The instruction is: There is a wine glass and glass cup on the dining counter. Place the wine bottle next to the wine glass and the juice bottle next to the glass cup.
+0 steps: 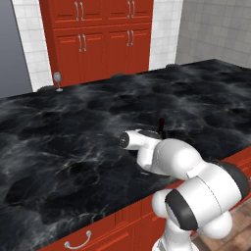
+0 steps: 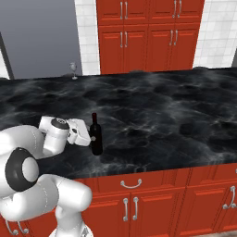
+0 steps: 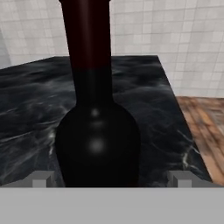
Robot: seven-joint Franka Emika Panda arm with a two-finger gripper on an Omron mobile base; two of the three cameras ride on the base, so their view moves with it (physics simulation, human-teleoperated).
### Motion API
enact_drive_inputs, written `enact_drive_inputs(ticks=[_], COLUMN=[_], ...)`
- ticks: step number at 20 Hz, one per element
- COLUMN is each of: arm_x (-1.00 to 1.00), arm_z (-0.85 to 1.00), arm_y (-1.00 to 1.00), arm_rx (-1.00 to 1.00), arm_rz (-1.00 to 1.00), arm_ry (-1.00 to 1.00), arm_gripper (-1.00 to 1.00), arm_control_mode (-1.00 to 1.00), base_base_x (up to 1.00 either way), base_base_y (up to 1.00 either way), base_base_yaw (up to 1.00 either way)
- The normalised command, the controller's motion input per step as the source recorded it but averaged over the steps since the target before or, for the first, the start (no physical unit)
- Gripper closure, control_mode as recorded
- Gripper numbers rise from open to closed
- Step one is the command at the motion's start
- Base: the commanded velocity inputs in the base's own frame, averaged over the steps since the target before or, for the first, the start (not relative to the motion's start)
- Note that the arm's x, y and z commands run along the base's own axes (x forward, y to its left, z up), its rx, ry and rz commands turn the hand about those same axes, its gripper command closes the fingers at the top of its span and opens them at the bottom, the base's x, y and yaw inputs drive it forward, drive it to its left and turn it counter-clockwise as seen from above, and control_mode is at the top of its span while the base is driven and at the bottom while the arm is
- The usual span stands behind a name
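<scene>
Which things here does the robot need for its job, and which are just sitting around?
For the job:
- wine bottle, upright between the open gripper fingers, not yet gripped
- wine glass, far across the dining counter

Just there:
- red cabinets on the back wall
- white tiled wall
- wooden floor

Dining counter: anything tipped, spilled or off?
Nothing stands out. The wine bottle stands upright near the dining counter front edge, between the open gripper fingers. The wine glass is upright at the far edge.
</scene>
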Motion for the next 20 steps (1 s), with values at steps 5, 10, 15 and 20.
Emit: enact_drive_inputs(ticks=[5,10,15,20], arm_x=[0.01,0.04,0.13,0.14], arm_z=[-0.04,-0.02,-0.02,-0.03], arm_y=[-0.04,-0.07,-0.04,-0.03], arm_rx=[0.0,0.0,0.0,0.0], arm_rz=[0.02,0.01,0.01,0.02], arm_ry=[0.0,0.0,0.02,0.03], arm_gripper=[-1.0,-1.0,-1.0,-1.0], arm_control_mode=[-1.0,-1.0,-1.0,-1.0], base_base_x=[0.0,0.0,0.0,0.0], base_base_y=[0.0,0.0,0.0,0.0], base_base_yaw=[0.0,0.0,0.0,0.0])
